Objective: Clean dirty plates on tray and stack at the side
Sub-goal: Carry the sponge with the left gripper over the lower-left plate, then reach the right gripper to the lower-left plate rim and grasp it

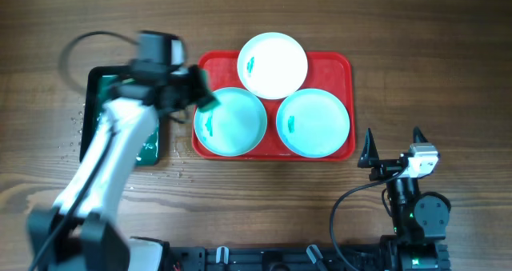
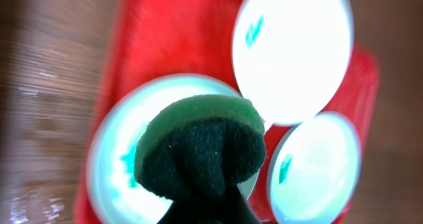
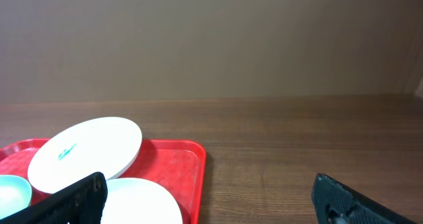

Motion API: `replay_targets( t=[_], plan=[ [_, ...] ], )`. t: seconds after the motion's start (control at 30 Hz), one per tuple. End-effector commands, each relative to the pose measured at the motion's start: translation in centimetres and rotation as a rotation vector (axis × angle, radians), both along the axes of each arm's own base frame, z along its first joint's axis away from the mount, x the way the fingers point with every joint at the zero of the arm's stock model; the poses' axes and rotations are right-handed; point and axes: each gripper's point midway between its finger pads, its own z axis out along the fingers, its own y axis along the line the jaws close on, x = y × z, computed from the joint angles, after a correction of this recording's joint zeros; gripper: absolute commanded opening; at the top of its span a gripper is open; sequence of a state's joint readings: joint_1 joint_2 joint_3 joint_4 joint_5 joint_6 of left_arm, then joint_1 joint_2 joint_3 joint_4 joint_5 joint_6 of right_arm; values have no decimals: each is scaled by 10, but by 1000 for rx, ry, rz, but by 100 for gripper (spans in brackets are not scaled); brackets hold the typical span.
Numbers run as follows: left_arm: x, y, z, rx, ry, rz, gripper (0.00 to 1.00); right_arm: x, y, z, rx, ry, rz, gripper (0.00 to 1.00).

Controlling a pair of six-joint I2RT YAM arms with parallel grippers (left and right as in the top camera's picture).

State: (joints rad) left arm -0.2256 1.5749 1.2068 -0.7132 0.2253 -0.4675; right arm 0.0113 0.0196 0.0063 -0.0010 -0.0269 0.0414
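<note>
From above, we see the red tray (image 1: pixel 344 63) on the table (image 1: pixel 448 63) carrying all three dirty plates. The white plate (image 1: pixel 273 65) sits at the far edge, and its rim overlaps the left turquoise plate (image 1: pixel 232 123) and the right turquoise plate (image 1: pixel 314 123), which lie side by side along the near edge. Each plate has a small teal smear. The left tool (image 1: pixel 204 95) is clamped on a green sponge (image 1: pixel 210 101) at the far left rim of the left turquoise plate. We cannot tell whether the sponge touches the plate. A dark green tray (image 1: pixel 96 87) lies just left of the red one, partly under the left arm. The right tool (image 1: pixel 393 135) is well clear of the tray near the table's near right corner, with its jaws spread wide and nothing between them.

In the left wrist view, the sponge (image 2: pixel 198 128) fills the lower middle, with its dark scouring face towards us. It hides the tips of the fingers that grip it. Behind it lies the left turquoise plate (image 2: pixel 115 151), with its smear just beside the sponge.

In the right wrist view, both fingers (image 3: pixel 73 201) stand far apart at the bottom corners. The white plate (image 3: pixel 86 151) sits tilted on the rims of the other two plates on the tray (image 3: pixel 188 158).
</note>
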Motion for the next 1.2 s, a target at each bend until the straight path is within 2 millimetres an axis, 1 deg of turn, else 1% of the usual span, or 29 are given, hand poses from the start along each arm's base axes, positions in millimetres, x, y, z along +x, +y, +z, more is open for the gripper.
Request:
replay_targets(
  t=[0.0,0.03,0.07,0.1,0.13,0.17,0.2,0.27,0.33,0.4,0.47,0.5,0.53,0.6,0.63,0.67,0.7,0.8,0.83,0.87,0.93,0.97,1.0,1.07,1.1,1.17],
  plan=[
    [-9,-23,-54,105,99,-82,4,0,2,0,14,-2,15,100],
    [-11,-27,-66,118,124,-94,4,0,2,0,14,-2,15,100],
    [-17,-33,-84,134,170,-117,4,0,2,0,14,-2,15,100],
    [-18,-34,-90,139,186,-121,8,0,2,0,14,-2,15,100],
    [-18,-34,-94,142,194,-122,20,0,2,0,14,-2,15,100],
    [-19,-33,-97,147,201,-121,49,0,2,0,14,-2,15,100],
    [-17,-32,-97,153,197,-116,56,0,2,0,14,-2,15,100],
    [-11,-30,-95,159,170,-107,59,0,2,0,14,-2,15,100],
    [-4,-30,-88,150,145,-100,60,0,2,0,14,-2,15,100],
    [4,-27,-69,140,112,-84,62,0,2,0,14,-2,15,100],
    [14,-18,-40,125,62,-53,63,0,2,0,14,-2,15,100],
    [20,-9,-21,120,29,-25,63,0,2,0,14,-2,15,100],
    [24,2,-1,117,-7,8,64,0,2,0,14,-2,15,100],
    [28,32,39,110,-78,87,77,0,2,0,14,-2,15,100],
    [27,45,52,104,-106,119,83,0,2,0,14,-2,15,100],
    [24,63,68,99,-138,167,100,0,2,0,14,-2,15,100],
    [20,80,80,96,-159,211,100,0,2,0,14,-2,15,99],
    [9,113,97,99,-182,298,100,0,1,3,6,-14,5,100],
    [6,120,99,101,-179,317,100,0,-2,13,14,-52,-12,100],
    [3,126,98,103,-172,332,100,-2,3,31,64,-124,23,100],
    [-2,131,92,108,-137,345,100,-12,30,65,260,-236,210,100],
    [-3,131,89,110,-126,344,100,-17,32,80,343,-281,242,100],
    [-5,130,87,111,-116,342,100,-25,28,103,420,-371,257,100],
    [-7,130,85,111,-105,341,100,-49,30,144,511,-544,342,100],
    [-7,130,85,112,-103,341,100,-75,31,174,493,-692,399,100],
    [-8,130,84,113,-99,340,100,-106,32,206,463,-848,445,100]
  ],
)
